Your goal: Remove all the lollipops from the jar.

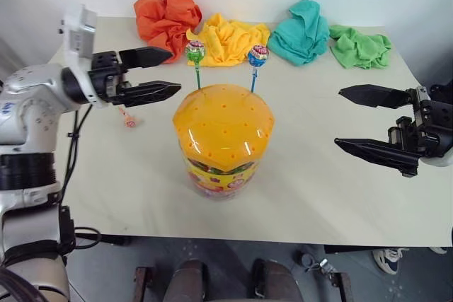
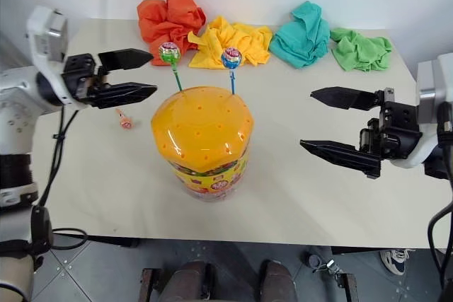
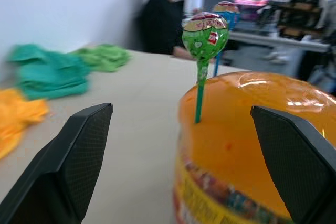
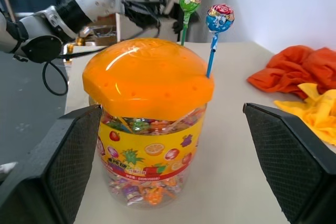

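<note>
While the jar (image 1: 223, 139) sits mid-tabletop (image 1: 340, 196) with its orange lid (image 1: 223, 124) on, I've got two lollipops standing in the lid's holes: the green one (image 1: 195, 51) on the left, the blue one (image 1: 257, 55) beside it on the right, both upright on their sticks. The orange one (image 1: 128, 118) lies flat on the tabletop, left of the jar and apart from it.

My left gripper (image 1: 166, 72) hangs in the air left of the jar, pointing in toward the green lollipop, jaws wide and holding nothing. In the left wrist view that green head (image 3: 205, 36) stands between the two fingers but further out, not touched.

My right gripper (image 1: 347, 118) hovers well off to the jar's right, aimed back at it, jaws wide, empty as well.

Along the far edge lie four crumpled cloths: orange (image 1: 167, 19), yellow (image 1: 230, 39), teal (image 1: 303, 31), green (image 1: 361, 47).
</note>
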Available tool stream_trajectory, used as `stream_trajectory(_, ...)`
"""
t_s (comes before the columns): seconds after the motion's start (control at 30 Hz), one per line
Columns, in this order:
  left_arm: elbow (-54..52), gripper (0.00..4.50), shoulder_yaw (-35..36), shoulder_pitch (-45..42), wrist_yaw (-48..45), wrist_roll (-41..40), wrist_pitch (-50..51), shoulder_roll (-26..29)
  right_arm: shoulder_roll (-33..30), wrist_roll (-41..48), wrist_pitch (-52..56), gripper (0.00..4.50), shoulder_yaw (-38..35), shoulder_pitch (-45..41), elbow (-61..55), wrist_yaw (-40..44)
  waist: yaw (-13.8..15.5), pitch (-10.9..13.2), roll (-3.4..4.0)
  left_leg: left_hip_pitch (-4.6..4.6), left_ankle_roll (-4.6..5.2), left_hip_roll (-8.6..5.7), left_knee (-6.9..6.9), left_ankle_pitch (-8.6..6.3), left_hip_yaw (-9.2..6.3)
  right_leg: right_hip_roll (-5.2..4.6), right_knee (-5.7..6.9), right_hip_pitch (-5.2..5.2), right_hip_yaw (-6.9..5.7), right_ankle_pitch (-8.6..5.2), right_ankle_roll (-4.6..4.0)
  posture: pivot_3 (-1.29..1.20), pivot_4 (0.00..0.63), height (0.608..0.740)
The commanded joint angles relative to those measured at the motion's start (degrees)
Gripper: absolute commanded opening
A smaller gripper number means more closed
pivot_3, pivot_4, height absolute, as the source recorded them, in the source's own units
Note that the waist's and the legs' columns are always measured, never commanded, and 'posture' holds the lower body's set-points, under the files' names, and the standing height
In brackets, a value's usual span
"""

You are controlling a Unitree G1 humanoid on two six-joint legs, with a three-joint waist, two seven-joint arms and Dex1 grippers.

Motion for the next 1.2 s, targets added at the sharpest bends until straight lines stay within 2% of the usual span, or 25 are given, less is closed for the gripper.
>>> stream_trajectory(0.03,6.7,4.47,-1.9,-6.0,-3.7,2.2,-5.0,-2.9,0.4,2.1,-0.6,4.50,-4.3,1.8,-3.6,-2.3,0.0,0.0,-0.03,-0.01,0.00,0.00,0.00,0.00,0.00,0.00,0.00,0.00,0.00,0.00,0.00,0.00,0.150,0.740)
stream_trajectory(0.27,16.2,4.47,-3.0,-12.7,-9.0,4.5,-9.8,-7.2,0.1,5.5,-0.1,4.50,-8.7,5.5,-7.6,-6.2,-0.1,0.0,-0.06,-0.02,0.01,0.00,0.01,0.00,0.00,0.00,-0.01,0.00,-0.01,0.01,0.01,0.00,0.150,0.740)
stream_trajectory(0.3,16.9,4.29,-2.8,-13.2,-10.0,4.6,-10.3,-7.5,0.1,6.0,0.1,4.50,-9.3,6.1,-8.2,-6.9,-0.1,0.0,-0.07,-0.02,0.01,0.00,0.01,0.00,0.00,0.00,-0.01,0.00,-0.01,0.01,0.01,0.00,0.150,0.740)
stream_trajectory(0.37,18.5,3.88,-2.7,-13.9,-10.3,5.4,-11.8,-8.0,-0.1,6.8,0.4,4.50,-10.3,7.1,-8.8,-7.9,-0.1,0.0,-0.07,-0.02,0.01,0.00,0.01,0.00,-0.01,0.00,0.00,0.00,-0.01,0.00,0.01,0.00,0.150,0.740)
stream_trajectory(0.5,19.8,2.60,-3.0,-14.5,-13.6,5.7,-11.5,-7.7,-0.3,7.4,0.6,4.50,-11.2,8.4,-9.3,-9.4,-0.1,0.0,-0.07,-0.02,0.01,0.00,0.02,0.00,-0.01,0.00,-0.01,0.00,-0.01,0.01,0.01,0.00,0.150,0.740)
stream_trajectory(0.77,20.0,0.10,-1.9,-15.8,-13.5,6.0,-11.4,-8.2,-0.3,8.3,0.1,4.50,-10.7,9.1,-9.7,-9.9,0.0,0.0,-0.07,-0.02,0.02,0.00,0.03,0.00,-0.02,0.00,0.00,0.00,0.00,0.01,0.01,0.00,0.150,0.740)
stream_trajectory(1.07,14.3,0.01,4.3,-17.2,-3.0,3.4,-6.4,-7.5,1.3,7.1,-0.5,4.50,-6.6,9.6,-8.2,-9.3,-0.1,0.1,-0.17,-0.03,0.03,0.01,0.04,0.00,-0.05,0.00,0.01,0.00,0.00,0.01,0.02,0.00,0.150,0.740)
stream_trajectory(1.13,13.0,0.01,5.4,-16.6,0.7,3.8,-4.7,-6.6,1.3,7.0,-0.5,4.50,-6.4,9.9,-7.8,-9.2,-0.1,0.1,-0.17,-0.03,0.02,0.01,0.04,0.00,-0.06,0.00,0.01,0.00,0.00,0.01,0.02,0.00,0.150,0.740)
stream_trajectory(1.2,12.7,0.01,5.5,-15.8,8.4,6.8,-1.7,-4.6,1.4,7.2,-0.3,4.50,-6.2,10.2,-7.5,-9.1,-0.1,0.1,-0.17,-0.03,0.02,0.01,0.04,0.00,-0.07,0.00,0.01,0.00,0.00,0.01,0.02,0.00,0.150,0.740)
